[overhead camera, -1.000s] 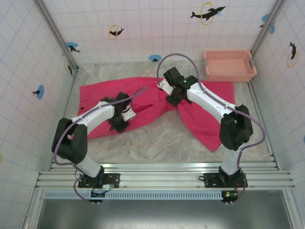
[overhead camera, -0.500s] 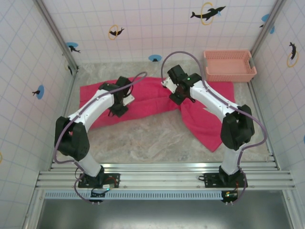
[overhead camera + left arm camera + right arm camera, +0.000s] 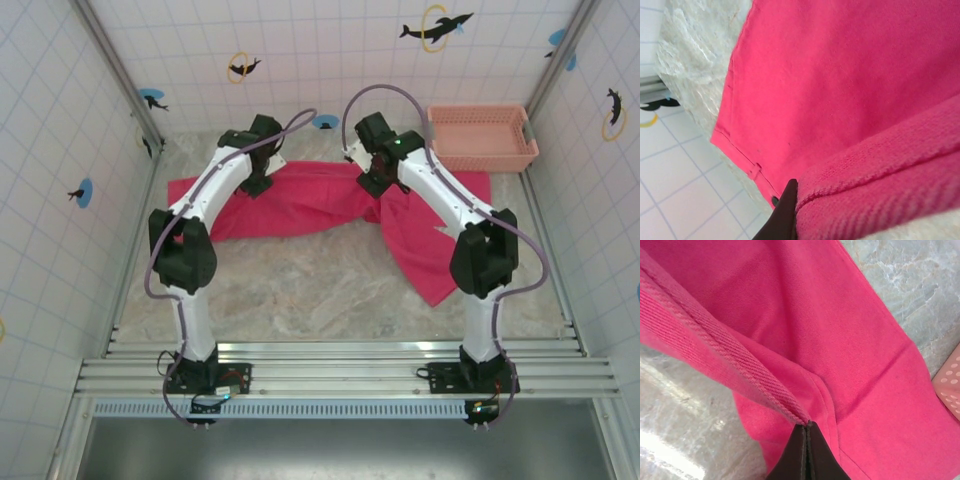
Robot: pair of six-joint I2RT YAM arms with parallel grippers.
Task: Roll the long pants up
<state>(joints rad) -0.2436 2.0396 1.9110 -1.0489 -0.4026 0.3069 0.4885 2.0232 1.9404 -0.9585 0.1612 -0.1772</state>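
Magenta long pants (image 3: 310, 200) lie lengthwise left-to-right, one leg angling near-right; left fingers (image 3: 786, 212) and right fingers (image 3: 796, 457) each pinch cloth.

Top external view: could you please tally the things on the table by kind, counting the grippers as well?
Magenta-red long pants: 1
Salmon-pink basket: 1
Grippers: 2, the left gripper and the right gripper
Total: 4
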